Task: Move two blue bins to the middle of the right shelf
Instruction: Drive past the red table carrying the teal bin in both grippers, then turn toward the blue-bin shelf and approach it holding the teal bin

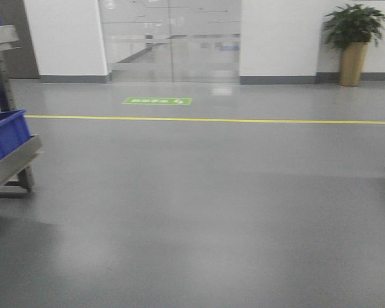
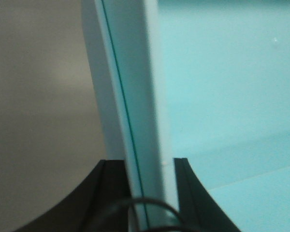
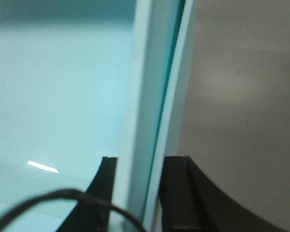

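Aqua plastic fills both wrist views. The left gripper (image 2: 147,169) is clamped on one wall of the pale bin (image 2: 232,96), a finger on either side. The right gripper (image 3: 140,162) pinches a wall the same way. A thin dark seam runs down each gripped wall, so probably two bins nested, but can't be sure. The inside looks bare. The front view shows open floor (image 1: 212,212), and a rack (image 1: 9,160) at far left holds a dark blue crate (image 1: 6,135), contents hidden. No pale bin on that rack as far as it shows. I'd judge this is mid-carry, with shelving not yet done.
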